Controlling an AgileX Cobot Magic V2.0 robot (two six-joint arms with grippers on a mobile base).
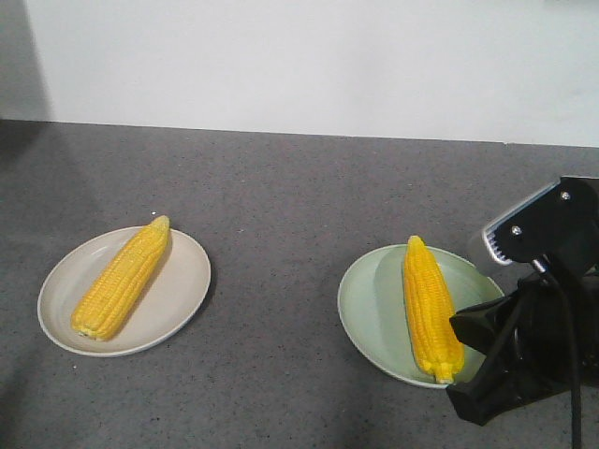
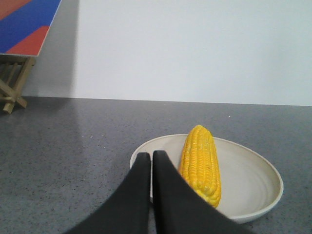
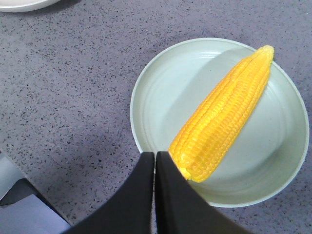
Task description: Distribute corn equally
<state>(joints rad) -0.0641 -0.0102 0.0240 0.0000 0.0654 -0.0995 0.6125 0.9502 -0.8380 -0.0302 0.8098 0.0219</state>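
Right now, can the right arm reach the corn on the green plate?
Probably yes. The right gripper hangs shut just above the thick end of the cob on the green plate, and nothing lies between them. It would have to open its jaws first.

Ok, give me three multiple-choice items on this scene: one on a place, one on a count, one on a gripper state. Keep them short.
1. Where does the corn nearer the right arm lie?
A. On the bare table
B. On the pale green plate
C. In a gripper

2. How many cobs are in view?
A. Two
B. Three
C. Four

3. How do the left gripper's fingers stand?
A. Wide open
B. Shut on a cob
C. Shut, holding nothing

Answers:
1 B: the cob rests inside the green plate.
2 A: one on it, one on the beige plate.
3 C: the left gripper shows fingers together with nothing between.
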